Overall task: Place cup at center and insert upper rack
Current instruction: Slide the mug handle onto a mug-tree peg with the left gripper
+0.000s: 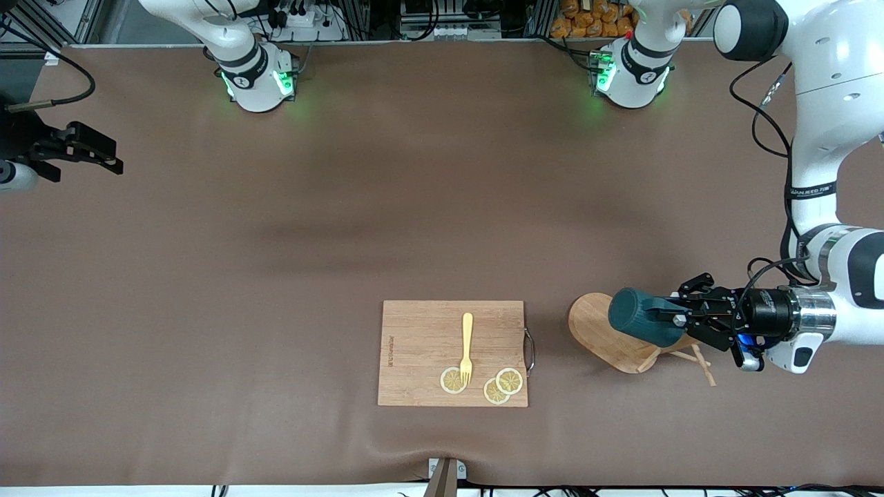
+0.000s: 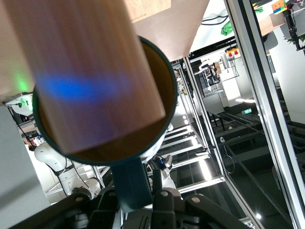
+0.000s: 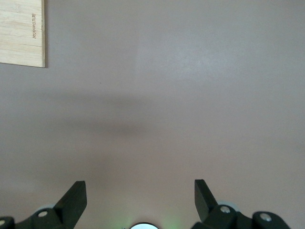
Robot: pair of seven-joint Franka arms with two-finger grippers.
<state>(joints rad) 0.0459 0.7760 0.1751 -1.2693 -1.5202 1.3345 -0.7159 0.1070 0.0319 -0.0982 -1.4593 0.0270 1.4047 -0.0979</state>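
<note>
The upper rack (image 1: 592, 328), a light wooden mug tree, stands upright near the left arm's end of the table, its pegs (image 1: 701, 360) pointing toward the left arm. The dark teal cup (image 1: 639, 316) is turned sideways over the rack's post. In the left wrist view the post (image 2: 86, 62) runs into the cup's mustard mouth (image 2: 143, 148). My left gripper (image 1: 675, 319) is shut on the cup's handle (image 2: 136, 183). My right gripper (image 1: 103, 155) waits open and empty at the right arm's end; in its wrist view (image 3: 140, 193) it is over bare mat.
A rectangular wooden cutting board (image 1: 421, 345) lies beside the rack, toward the table's middle, with a yellow fork (image 1: 467, 345) and lemon slices (image 1: 503, 385) on it. Its corner shows in the right wrist view (image 3: 21, 33). A brown mat covers the table.
</note>
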